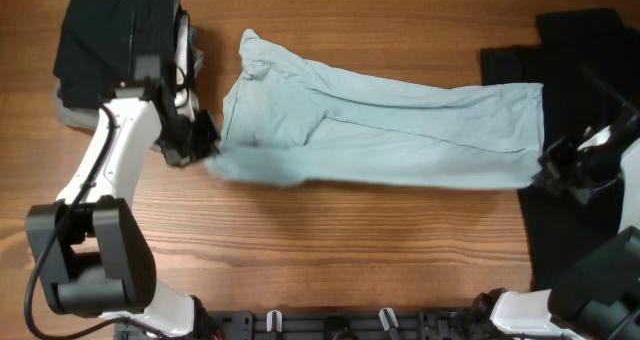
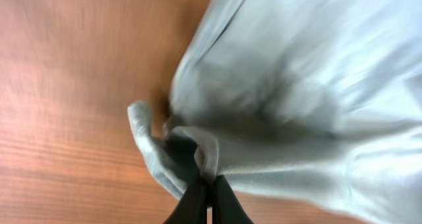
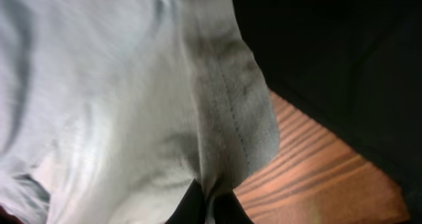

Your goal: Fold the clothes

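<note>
Pale blue-green T-shirt (image 1: 380,125) lies stretched across the ctr of the desk (image 1: 350,260), long axis running left to right, w/ creases along it. Left gripper (image 1: 205,145) is clenched on the shirt's left end, at the corner nearer the desk's front edge. The left wrist view is blurred, but its fingertips (image 2: 194,201) are pressed together w/ a bunched bit of cloth pinched btw them, bare wood beside. Right gripper (image 1: 548,163) is clenched on the shirt's right end, also at the front-side corner. The right wrist view shows a stitched hem (image 3: 231,99) nipped in the closed tips. A black T-shirt (image 1: 575,70) is spread flat along the desk's right edge, touching that end. A folded black & grey stack (image 1: 115,50) sits in the far left corner, just beside the left arm.
</note>
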Controlling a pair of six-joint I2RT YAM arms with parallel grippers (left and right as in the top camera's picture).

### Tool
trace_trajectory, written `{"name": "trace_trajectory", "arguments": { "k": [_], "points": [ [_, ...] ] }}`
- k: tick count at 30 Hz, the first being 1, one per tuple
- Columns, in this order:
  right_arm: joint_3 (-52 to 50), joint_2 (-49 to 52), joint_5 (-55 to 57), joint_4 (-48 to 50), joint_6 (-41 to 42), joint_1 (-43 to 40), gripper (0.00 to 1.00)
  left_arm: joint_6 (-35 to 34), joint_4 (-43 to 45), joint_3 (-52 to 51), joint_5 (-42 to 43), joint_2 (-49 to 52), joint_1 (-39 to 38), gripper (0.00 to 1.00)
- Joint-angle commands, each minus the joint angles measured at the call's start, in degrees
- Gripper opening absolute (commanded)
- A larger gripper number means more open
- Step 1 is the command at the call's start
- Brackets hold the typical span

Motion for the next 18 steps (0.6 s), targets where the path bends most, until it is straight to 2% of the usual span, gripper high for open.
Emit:
{"name": "trace_trajectory", "arguments": {
  "k": [1,6,11,18],
  "points": [
    [2.89,-1.16,-0.5,0.57,-0.59,-0.2,0.04,0.17,3.13,4.17,-0.57,-1.6,-0.98,0.04],
    [2.86,-1.09,-1.81,4.39,-0.15,-0.2,0.04,-1.25,13.75,4.22,1.36,-1.6,-2.95,0.04],
    [2.4,-0.98,-1.22,7.37,3.63,-0.2,0.04,-1.22,22.12,4.22,0.37,-1.46,-5.49,0.04],
    [2.34,-0.98,1.97,10.21,6.97,-0.2,0.05,-1.22,29.97,4.22,-1.88,0.74,-6.51,0.04]
  ]
}}
